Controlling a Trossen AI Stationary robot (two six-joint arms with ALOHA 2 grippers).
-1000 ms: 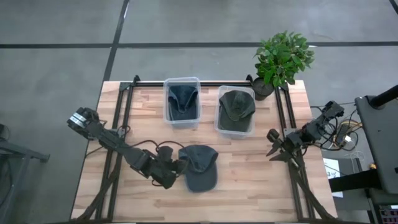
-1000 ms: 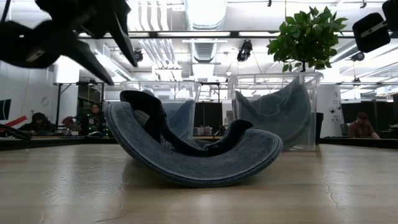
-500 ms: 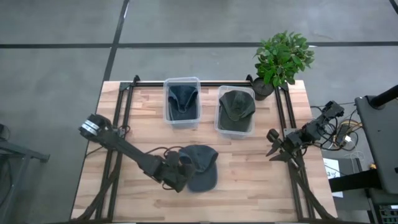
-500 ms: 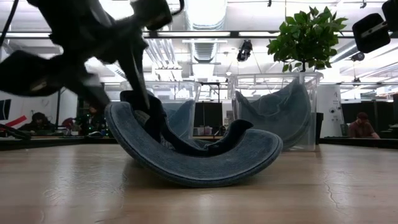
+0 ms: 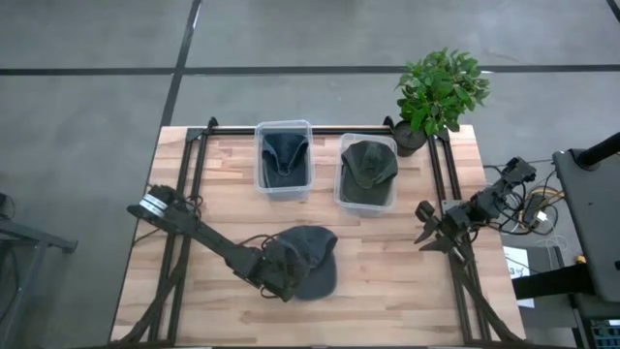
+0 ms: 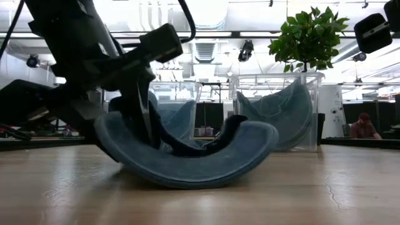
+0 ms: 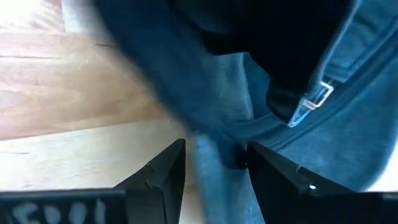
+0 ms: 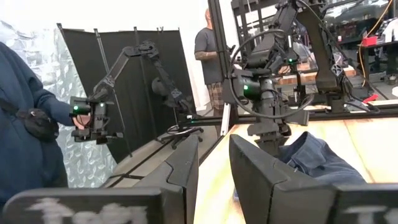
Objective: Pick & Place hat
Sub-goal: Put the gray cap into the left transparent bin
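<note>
A blue denim hat (image 5: pixel 312 260) lies upside down on the table, resting on its rounded crown (image 6: pixel 187 178). My left gripper (image 5: pixel 283 276) is at its left rim and closing on it; the low view shows the gripper (image 6: pixel 140 122) reaching down into the hat's hollow. In the left wrist view the rim (image 7: pixel 214 158) fills the gap between my fingers, and the strap buckle (image 7: pixel 311 102) shows beyond. My right gripper (image 5: pixel 424 225) waits, open, by the table's right edge. My left gripper straddles the hat's rim (image 7: pixel 217 155) at the hat's left end, one finger (image 6: pixel 142 125) inside the hollow and one outside. It comes slanting down from the table's left. The hat is tipped toward the gripper, its crown on the table.
Two clear bins stand at the far side: the left bin (image 5: pixel 284 158) holds a blue hat, the right bin (image 5: pixel 368 173) a dark green hat. A potted plant (image 5: pixel 441 92) stands at the far right corner. People stand beyond the table (image 8: pixel 25 124).
My left gripper has moved right and down from beside the hat onto its left rim and is closing. The hat has slid a little to the left and rocked: its left end has dipped and its right end has risen.
</note>
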